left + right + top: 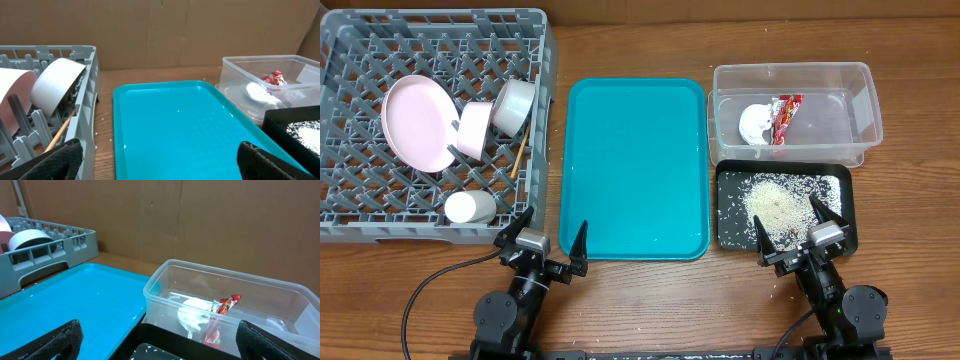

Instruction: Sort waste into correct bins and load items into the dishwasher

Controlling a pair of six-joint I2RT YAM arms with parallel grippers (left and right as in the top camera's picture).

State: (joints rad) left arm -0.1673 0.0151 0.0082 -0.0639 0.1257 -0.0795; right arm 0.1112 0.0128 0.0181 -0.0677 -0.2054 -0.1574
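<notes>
Waste looks sorted. Red wrapper [786,115] and crumpled napkin [756,122] lie touching, side by side, inside the clear tub [790,68]. Rice [782,203] is a loose scatter in the black tray [728,240], just in front of the tub. Whether those are the "correct" bins I can only judge from the split: dry trash in one, food in the other. It reads right to me.

Dishes:
- Plate [417,122] stands tilted in the dish rack [360,232].
- Pink bowl [473,131] leans against the plate.
- Grey-green bowl [513,105] is on its side, just beside the pink one.
- One chopstick [520,153] slants by the rack's right wall. I can't make out a second; it may be hidden behind the first or under the bowls.
- A white cup [470,207] lies on its side in the rack's near right corner.

Teal tray [635,165], between rack and bins, carries nothing but a couple of white specks near its front edge, too small to call rice. A few similar specks sit on the surface [620,45] nearby.

Left hand [556,220] hangs at the near edge, over the gap between rack and teal tray, fingers spread wide, holding nothing. Right hand [786,210] is the same: wide, empty, over the front edge of the black tray.

My read: task is essentially done. At most, what's left is to confirm the second chopstick and sweep up the stray specks.
</notes>
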